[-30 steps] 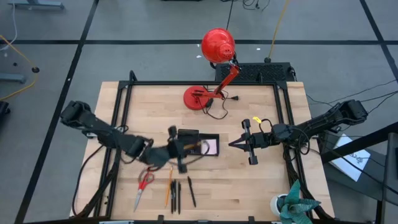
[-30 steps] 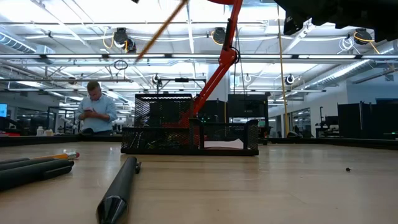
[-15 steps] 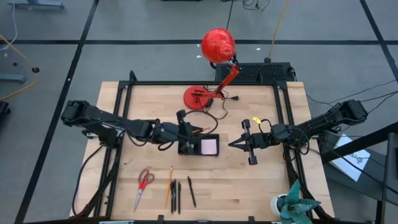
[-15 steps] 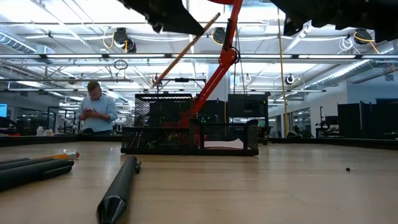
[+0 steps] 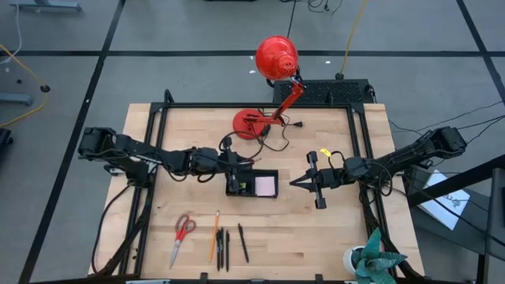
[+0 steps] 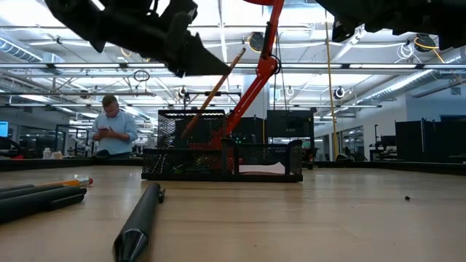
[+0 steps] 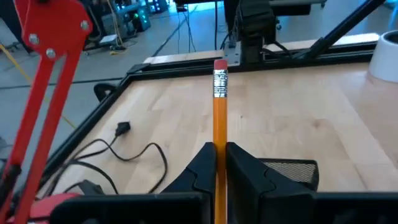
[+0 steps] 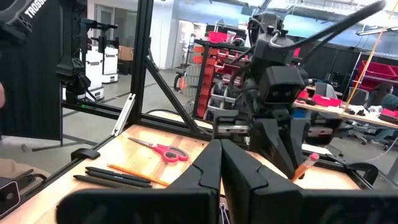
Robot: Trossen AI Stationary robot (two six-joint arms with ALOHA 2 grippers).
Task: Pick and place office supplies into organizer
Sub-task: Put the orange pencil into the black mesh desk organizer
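My left gripper (image 5: 239, 163) is shut on an orange pencil (image 6: 218, 84) just above the far side of the black mesh organizer (image 5: 252, 183). The pencil slants; its eraser end (image 7: 220, 64) points up and away, and its lower end (image 6: 183, 133) shows through the mesh of the organizer's taller section (image 6: 192, 138). A pink sticky-note pad (image 5: 267, 186) lies in the low section. Red-handled scissors (image 5: 182, 235), another pencil (image 5: 214, 235) and black pens (image 5: 223, 248) lie near the front edge. My right gripper (image 5: 293, 182) hangs shut and empty to the organizer's right. My left gripper pinches the pencil's shaft (image 7: 219, 140) between its two fingers (image 7: 202, 168), below the eraser end. The fingers come from the table's left, nearly level and tipped a little down. The pencil is tilted, eraser end high; whether its lower end touches the organizer I cannot tell.
A red desk lamp (image 5: 274, 59) stands on its base (image 5: 251, 124) at the table's far middle, its cord (image 5: 272, 142) trailing close to my left gripper. A white cup with a plant (image 5: 367, 259) sits at the near right corner. A person (image 6: 113, 127) stands in the room behind.
My left gripper has carried the pencil from the near-left side of the organizer toward the table's far edge and down, turning as it went. The pencil's lower end, which was above the organizer, now shows through the mesh of the taller section.
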